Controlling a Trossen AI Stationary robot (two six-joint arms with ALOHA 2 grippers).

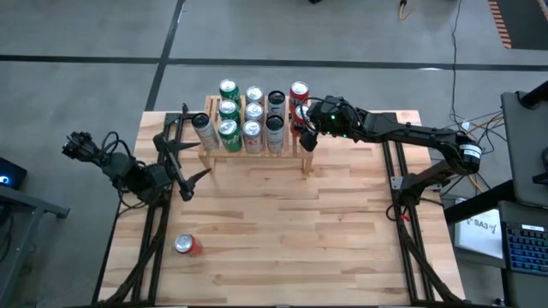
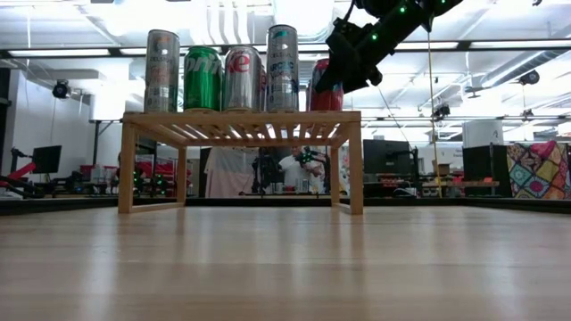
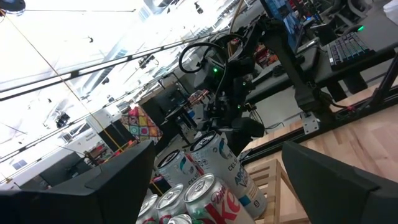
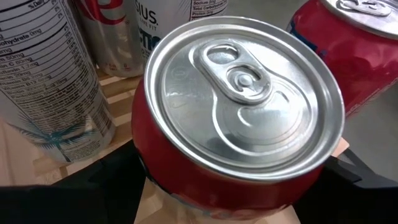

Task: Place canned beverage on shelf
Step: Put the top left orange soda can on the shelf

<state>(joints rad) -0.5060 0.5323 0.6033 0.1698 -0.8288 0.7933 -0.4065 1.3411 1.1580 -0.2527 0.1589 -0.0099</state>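
Observation:
The light-wood shelf (image 2: pixel 241 118) stands at the table's far middle and carries several upright cans (image 1: pixel 253 120). My right gripper (image 1: pixel 304 128) is at the shelf's right end, shut on a red can (image 4: pixel 242 106), which also shows in the low view (image 2: pixel 326 89). Another red can (image 1: pixel 298 92) stands just behind it. My left gripper (image 1: pixel 190 154) is open and empty beside the shelf's left end, and the cans (image 3: pixel 205 180) show ahead of it in the left wrist view. My right gripper pinches the red can's side wall (image 4: pixel 146 168) between its two fingers, just below the top rim. The fingers come slanting down from above and from the table's right. The can is upright, its bottom at the level of the shelf's slatted top (image 2: pixel 326 113).
A red can (image 1: pixel 187 245) stands upright on the plank table near the front left. The table in front of the shelf is bare wood (image 1: pixel 300 222). A person (image 2: pixel 294 169) shows in the room beyond, seen under the shelf.

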